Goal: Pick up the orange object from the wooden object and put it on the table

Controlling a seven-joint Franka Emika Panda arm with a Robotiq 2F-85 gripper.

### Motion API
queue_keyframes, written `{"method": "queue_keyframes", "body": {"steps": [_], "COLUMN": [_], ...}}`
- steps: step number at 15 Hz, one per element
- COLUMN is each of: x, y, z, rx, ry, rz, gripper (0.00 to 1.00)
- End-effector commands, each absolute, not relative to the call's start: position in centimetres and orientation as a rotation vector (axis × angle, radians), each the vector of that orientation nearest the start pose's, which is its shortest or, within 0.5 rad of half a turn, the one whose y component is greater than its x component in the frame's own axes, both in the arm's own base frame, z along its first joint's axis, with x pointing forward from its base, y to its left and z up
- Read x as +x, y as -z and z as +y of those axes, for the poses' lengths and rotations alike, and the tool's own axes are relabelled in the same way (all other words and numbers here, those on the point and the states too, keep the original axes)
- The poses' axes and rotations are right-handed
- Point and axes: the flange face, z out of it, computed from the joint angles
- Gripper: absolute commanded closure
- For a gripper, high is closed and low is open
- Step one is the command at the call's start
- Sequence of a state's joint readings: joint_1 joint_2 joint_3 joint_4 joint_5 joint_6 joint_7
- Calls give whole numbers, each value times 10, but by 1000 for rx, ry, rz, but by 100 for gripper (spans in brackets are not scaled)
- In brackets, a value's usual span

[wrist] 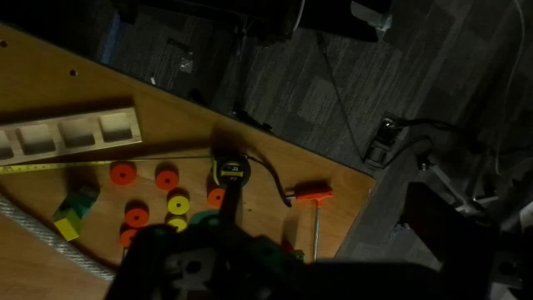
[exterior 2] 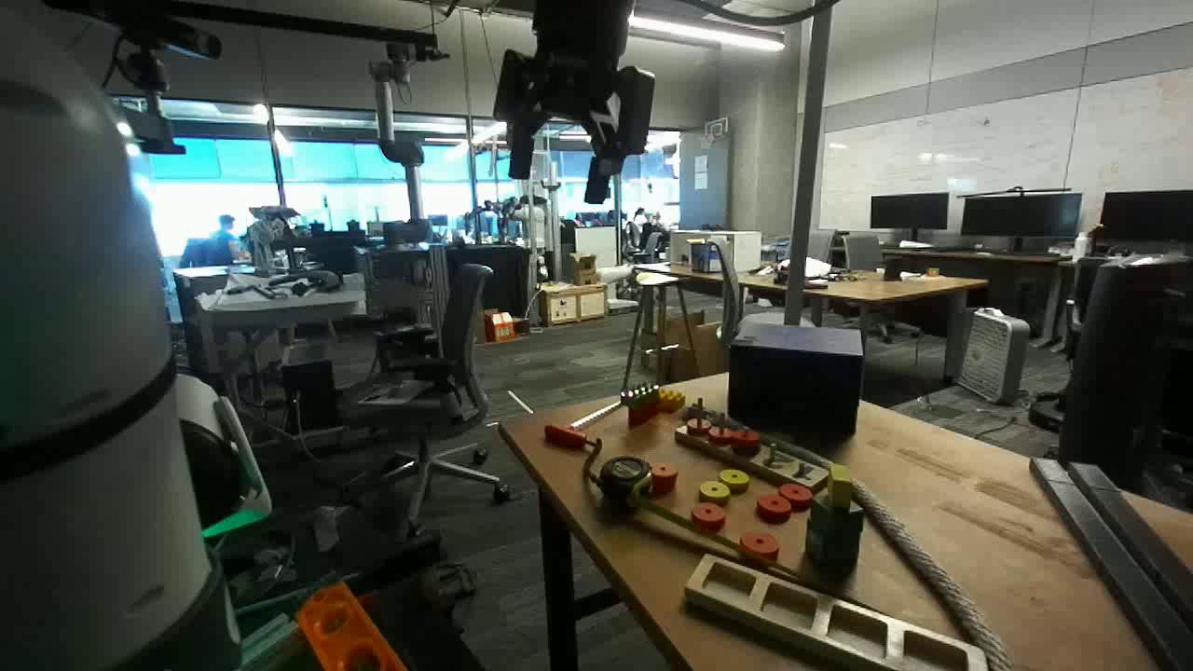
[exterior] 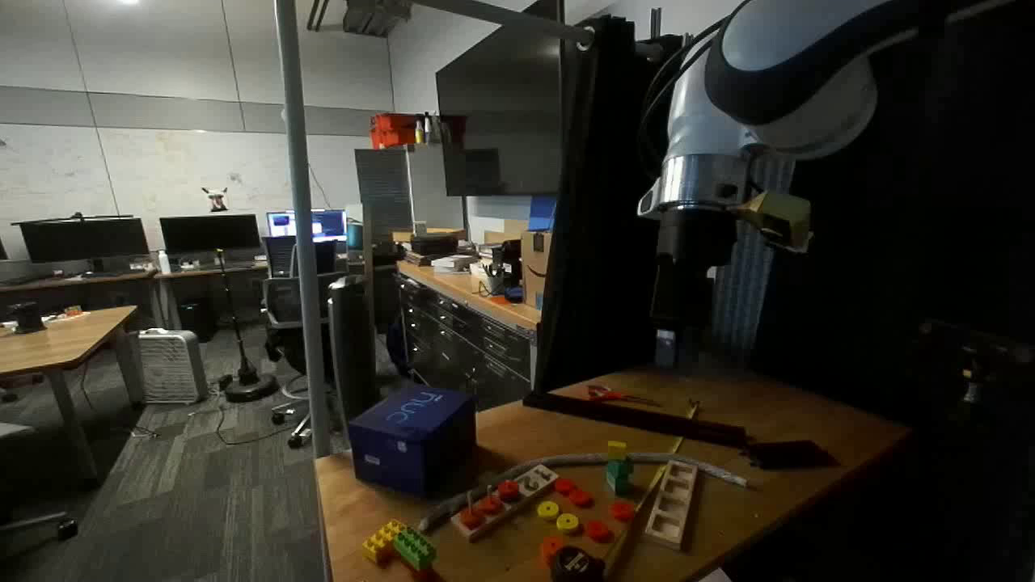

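A wooden peg board [exterior: 519,504] lies on the table [exterior: 509,440] with orange discs [exterior: 490,505] on its pegs at one end. The board [exterior 2: 790,468] and its discs [exterior 2: 719,435] also show in an exterior view; in the wrist view the gripper hides most of them. Several loose orange discs [exterior: 622,510] lie on the table beside the board, also in the wrist view [wrist: 123,173]. My gripper [exterior 2: 559,170] is open and empty, high above the table and apart from everything. Its dark fingers spread wide in the wrist view [wrist: 327,198].
A wooden tray with square recesses [wrist: 93,126], a tape measure [exterior 2: 624,482], a green block stack with a yellow top [exterior 2: 834,531] and yellow discs [exterior: 548,510] lie around. A blue box [exterior: 412,440], a grey rope [exterior 2: 918,559], dark bars [exterior 2: 1109,550] and an orange-handled tool [wrist: 312,194] are there too.
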State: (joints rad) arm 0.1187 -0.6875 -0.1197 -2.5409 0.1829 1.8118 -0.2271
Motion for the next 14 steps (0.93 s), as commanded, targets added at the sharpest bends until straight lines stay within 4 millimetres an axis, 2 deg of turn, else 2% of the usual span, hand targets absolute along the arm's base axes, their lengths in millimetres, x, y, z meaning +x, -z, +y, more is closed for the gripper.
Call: {"method": "queue_keyframes", "body": {"steps": [1,7,11,14], "x": [340,340,358,383], "y": [-495,-498,-489,-477], "z": [12,11,17,31], "rx": [-2871,-2871,-2922,-2988], "ry": [-26,-13,-10,65], "rz": [-299,-299,-189,-2], "gripper": [0,0,0,0]}}
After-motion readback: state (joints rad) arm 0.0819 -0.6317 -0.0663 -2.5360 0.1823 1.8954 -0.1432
